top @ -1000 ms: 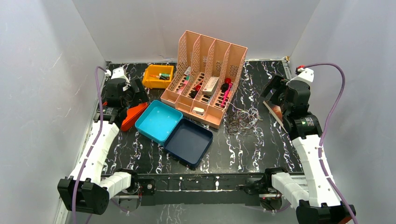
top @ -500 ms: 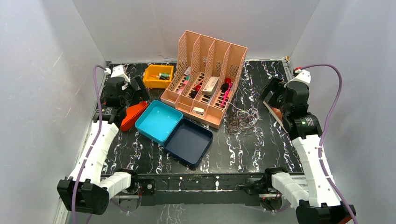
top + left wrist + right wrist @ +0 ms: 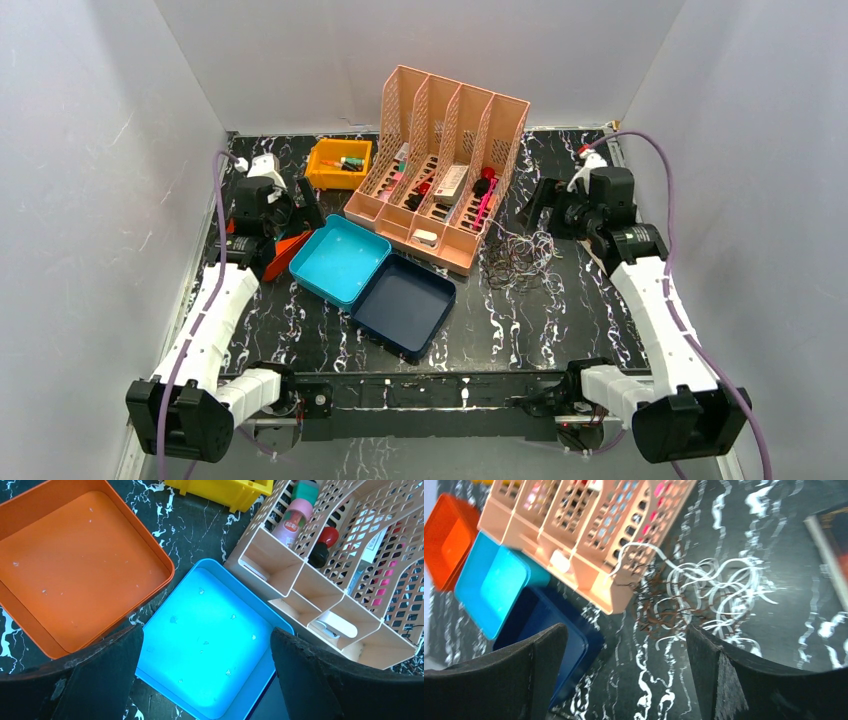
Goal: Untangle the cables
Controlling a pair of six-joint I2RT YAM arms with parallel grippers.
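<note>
The cables (image 3: 520, 257) are a tangled heap of thin curly dark and white wires on the black marbled table, just right of the pink file rack. They also show in the right wrist view (image 3: 694, 597). My right gripper (image 3: 545, 203) is open and empty, above and just behind the heap. My left gripper (image 3: 300, 208) is open and empty at the table's left, over the orange tray (image 3: 75, 565) and light blue tray (image 3: 210, 640).
A pink file rack (image 3: 440, 160) holds small items at the back middle. A yellow bin (image 3: 338, 163) stands behind left. A dark blue tray (image 3: 405, 303) adjoins the light blue tray (image 3: 340, 258). A flat booklet (image 3: 831, 545) lies at the table's right edge.
My right arm has swung left and slightly nearer, from the table's right edge to a spot by the cable heap. My left gripper has shifted slightly right and nearer.
</note>
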